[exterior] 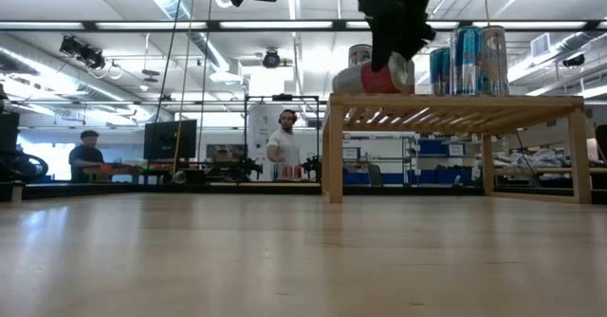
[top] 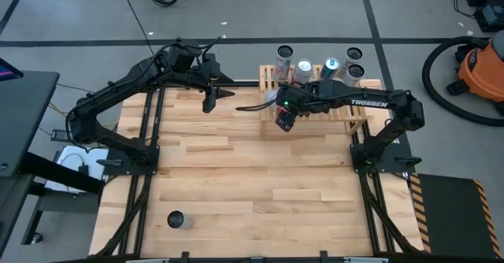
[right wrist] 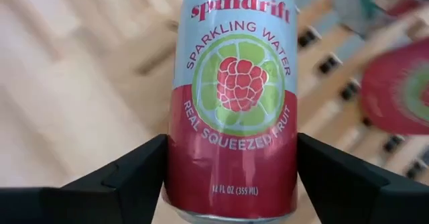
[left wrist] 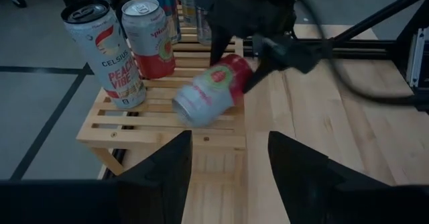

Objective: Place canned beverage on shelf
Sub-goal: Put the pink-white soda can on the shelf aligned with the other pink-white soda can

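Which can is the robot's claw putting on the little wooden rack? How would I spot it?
Find the light-wood shelf. Several cans stand upright on it. At its near edge, the right claw holds a red-and-silver raspberry can, the only one tipped over sideways.

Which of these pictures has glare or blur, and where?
Low view: ceiling strip lights glare behind the shelf, and the right gripper reads as a dark silhouette. Right wrist view: the can is sharp, everything behind it blurred. High view: evenly lit.
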Motion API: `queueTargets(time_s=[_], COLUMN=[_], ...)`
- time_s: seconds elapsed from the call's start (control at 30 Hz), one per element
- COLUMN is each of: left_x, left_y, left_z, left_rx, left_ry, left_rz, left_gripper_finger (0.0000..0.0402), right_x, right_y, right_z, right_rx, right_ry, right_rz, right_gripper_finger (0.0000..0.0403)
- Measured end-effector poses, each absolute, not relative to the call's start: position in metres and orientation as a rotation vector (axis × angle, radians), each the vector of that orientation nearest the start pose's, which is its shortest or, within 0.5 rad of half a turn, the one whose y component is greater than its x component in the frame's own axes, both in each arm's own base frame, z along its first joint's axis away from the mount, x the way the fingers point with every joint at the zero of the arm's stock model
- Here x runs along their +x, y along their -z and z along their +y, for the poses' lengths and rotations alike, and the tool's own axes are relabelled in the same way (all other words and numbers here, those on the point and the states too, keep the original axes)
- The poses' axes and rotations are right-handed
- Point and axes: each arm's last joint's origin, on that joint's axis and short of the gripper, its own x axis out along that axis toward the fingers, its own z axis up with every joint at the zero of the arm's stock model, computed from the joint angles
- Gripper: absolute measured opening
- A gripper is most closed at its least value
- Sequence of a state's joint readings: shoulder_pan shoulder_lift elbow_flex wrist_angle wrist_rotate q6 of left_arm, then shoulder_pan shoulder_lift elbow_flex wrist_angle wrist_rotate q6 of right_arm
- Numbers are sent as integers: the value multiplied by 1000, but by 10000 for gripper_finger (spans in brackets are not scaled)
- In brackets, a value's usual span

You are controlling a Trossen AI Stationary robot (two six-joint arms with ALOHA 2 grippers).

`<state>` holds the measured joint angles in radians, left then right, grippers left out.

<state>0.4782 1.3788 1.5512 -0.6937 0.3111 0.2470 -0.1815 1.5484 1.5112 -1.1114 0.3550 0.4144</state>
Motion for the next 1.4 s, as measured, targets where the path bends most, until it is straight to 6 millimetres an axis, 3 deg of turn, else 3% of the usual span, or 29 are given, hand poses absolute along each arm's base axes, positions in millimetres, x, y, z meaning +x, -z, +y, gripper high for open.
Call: queueTargets(time_s=[0.13,0.6,1.03,1.4], left_x=[256,256,255,254], left_y=[-416,-416,-414,-413], left_z=[123,123,122,122], left_rx=[40,40,28,22], left_ry=[-103,-103,-101,-98], left_rz=[498,499,518,537], left_gripper_finger=[197,197,197,197], right_x=[295,293,298,304], right_y=[-344,-345,-337,-330], right_z=[-64,-81,-105,-107], right_rx=[252,245,299,318], right_ry=[678,711,736,669], right_rz=[1001,984,966,997], right_gripper_finger=[334,337,338,337])
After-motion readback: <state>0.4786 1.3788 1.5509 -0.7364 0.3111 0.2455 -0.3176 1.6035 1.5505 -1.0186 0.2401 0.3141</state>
